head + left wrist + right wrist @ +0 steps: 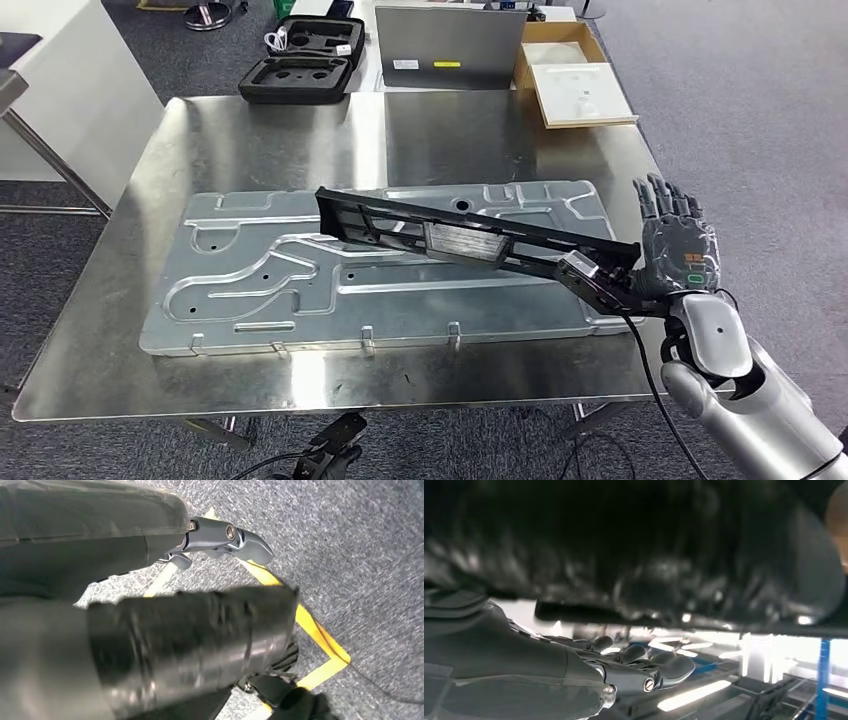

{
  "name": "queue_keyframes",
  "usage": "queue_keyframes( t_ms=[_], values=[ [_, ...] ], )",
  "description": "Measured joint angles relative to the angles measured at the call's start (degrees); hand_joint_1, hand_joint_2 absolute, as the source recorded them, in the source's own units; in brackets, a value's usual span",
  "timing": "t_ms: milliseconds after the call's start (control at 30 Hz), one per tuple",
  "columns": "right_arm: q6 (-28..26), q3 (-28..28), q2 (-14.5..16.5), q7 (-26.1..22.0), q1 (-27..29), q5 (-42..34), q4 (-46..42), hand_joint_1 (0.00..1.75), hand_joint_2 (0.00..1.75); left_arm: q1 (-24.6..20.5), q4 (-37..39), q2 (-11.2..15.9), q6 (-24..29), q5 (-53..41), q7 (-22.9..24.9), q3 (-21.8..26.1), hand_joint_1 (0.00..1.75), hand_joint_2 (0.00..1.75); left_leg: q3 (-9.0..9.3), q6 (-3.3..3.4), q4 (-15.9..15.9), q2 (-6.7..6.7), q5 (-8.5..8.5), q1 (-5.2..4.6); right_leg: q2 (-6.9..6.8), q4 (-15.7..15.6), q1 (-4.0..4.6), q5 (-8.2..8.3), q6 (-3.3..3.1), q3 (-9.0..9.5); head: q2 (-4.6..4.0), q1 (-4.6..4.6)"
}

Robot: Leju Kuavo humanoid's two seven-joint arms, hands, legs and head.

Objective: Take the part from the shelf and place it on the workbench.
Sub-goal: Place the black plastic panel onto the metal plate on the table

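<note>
The part (470,238), a long black openwork bar, was already over the worktop (100,350), so the carry from the shelf looked done and only the set-down was left. Its far end sat low over the big embossed metal panel (250,270) lying flat on the steel top, and whether that end was touching the panel I could not tell. The near end was up at the worktop's right edge, right beside the right hand (677,248). The bar was tilted, not yet lying flat.

The right hand's fingers (665,205) stood straight and spread, pointing away from the robot. From the head view the part's near end seemed to rest against the palm side or thumb, but the contact was hidden, so I could not say whether it was gripped or merely propped. In the right wrist view the fingers reached out flat under a dark blurred mass, probably the part.

The long axis ran across the worktop, from the left and farther end to the right and nearer end, slanting toward the robot on its right side.

The left hand (225,537) hung over grey carpet with yellow floor tape (320,635), holding nothing, its fingers loose.
</note>
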Motion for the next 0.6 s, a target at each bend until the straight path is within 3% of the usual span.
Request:
queue_keyframes(
  t_ms=[67,200,267,333,367,400,433,533,600],
  values=[
    [-0.5,-0.1,0.3,-1.3,0.0,-3.0,-1.4,0.00,0.00,-0.1,0.0,0.0,-0.1,0.0,0.0,0.0,0.00,0.00,-0.52,-0.54,0.6,-0.05,-0.20,-0.20,-0.01,-3.3,0.18,0.46,-0.47,1.56,0.00,-0.02],
    [-0.4,-0.2,1.5,-4.0,0.3,-10.0,-4.7,0.00,0.00,-0.2,0.0,0.0,-0.2,-0.2,-0.1,0.0,0.00,0.00,-1.20,-1.59,1.3,-0.04,-0.74,-0.15,0.07,-3.6,0.16,0.68,-1.79,1.35,0.01,-0.05],
    [-0.5,-0.2,2.3,-5.7,0.3,-14.6,-6.5,0.00,0.00,-0.3,0.0,0.0,-0.2,-0.3,-0.2,0.0,0.00,0.00,-3.11,-2.24,5.7,-0.01,-3.46,-0.04,-0.01,-3.9,-0.02,0.89,-2.39,1.47,0.00,-0.22],
    [-0.7,-0.2,3.1,-7.3,0.2,-19.4,-7.6,0.00,0.00,-0.3,0.0,0.0,-0.1,-0.3,-0.3,0.0,0.00,0.00,-6.46,-2.60,13.0,-0.01,-6.63,0.08,-0.07,-3.9,0.09,0.87,-2.62,1.48,-0.01,-0.31],
    [-0.8,-0.2,3.4,-8.0,0.3,-21.4,-8.0,0.00,0.00,-0.2,0.0,-0.1,-0.1,-0.3,-0.3,0.0,0.00,0.00,-7.71,-2.65,15.6,-0.01,-7.27,0.12,-0.09,-3.9,0.17,0.86,-2.65,1.50,-0.01,-0.31],
    [-0.9,-0.2,3.8,-8.5,0.3,-23.0,-8.5,0.00,0.00,-0.2,0.0,-0.1,-0.1,-0.3,-0.3,0.0,0.00,0.00,-8.05,-2.57,16.2,-0.01,-6.83,0.13,-0.07,-3.8,0.25,0.85,-2.67,1.53,-0.01,-0.31],
    [-1.1,-0.2,4.1,-8.9,0.2,-24.2,-9.0,0.00,0.00,-0.2,0.0,-0.1,-0.1,-0.3,-0.3,0.0,0.00,0.00,-7.22,-2.37,14.4,-0.02,-5.34,0.12,-0.03,-3.8,0.32,0.85,-2.67,1.60,0.00,-0.31],
    [-1.7,-0.2,4.8,-10.3,0.1,-27.7,-10.5,0.00,0.00,-0.3,0.0,-0.1,-0.1,-0.5,-0.3,0.0,0.00,0.00,-1.79,-1.29,3.3,-0.08,-0.49,-0.15,0.12,-3.8,0.49,0.81,-2.59,1.80,0.01,-0.26],
    [-2.1,-0.2,5.3,-11.0,0.1,-29.9,-11.2,0.00,0.00,-0.4,0.0,-0.1,-0.1,-0.6,-0.3,0.0,0.00,0.00,-0.35,-0.88,0.3,-0.12,-0.10,-0.52,0.17,-4.0,0.45,0.92,-2.20,1.68,0.00,-0.25]
  ],
)
